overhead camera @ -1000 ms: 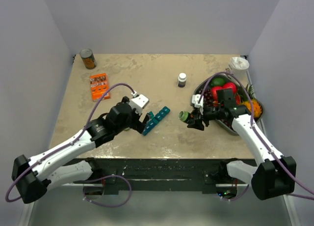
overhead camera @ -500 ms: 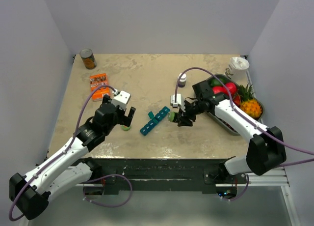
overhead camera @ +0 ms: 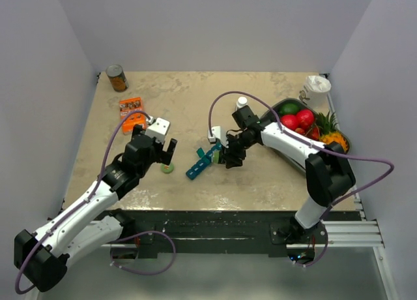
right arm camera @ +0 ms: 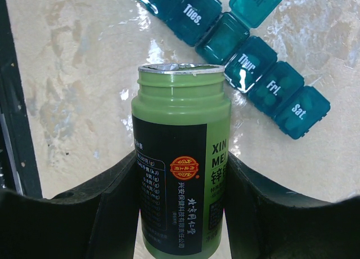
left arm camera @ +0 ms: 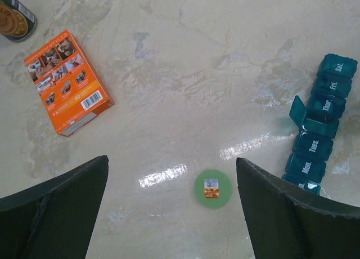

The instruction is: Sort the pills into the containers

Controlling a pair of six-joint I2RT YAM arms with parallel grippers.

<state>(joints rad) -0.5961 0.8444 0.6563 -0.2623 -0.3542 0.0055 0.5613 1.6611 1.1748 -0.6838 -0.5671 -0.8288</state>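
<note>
Right wrist: right gripper [right arm camera: 180, 183] pinches green bottle [right arm camera: 181, 110], seemingly above containers [right arm camera: 264, 84]; left gripper [left arm camera: 172, 172] spread

Beige marbled table [overhead camera: 189, 98], several items.
On it: containers [left arm camera: 315, 152], green cap [left arm camera: 212, 188], orange box [left arm camera: 67, 81], tin can [overhead camera: 116, 77], small bottle [overhead camera: 242, 102].

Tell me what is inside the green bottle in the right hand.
The green bottle, gripped by the right hand, is uncapped, torn foil ringing its mouth. Its contents are hidden: the mouth points away, toward the pill organizer, and the walls are opaque.
</note>
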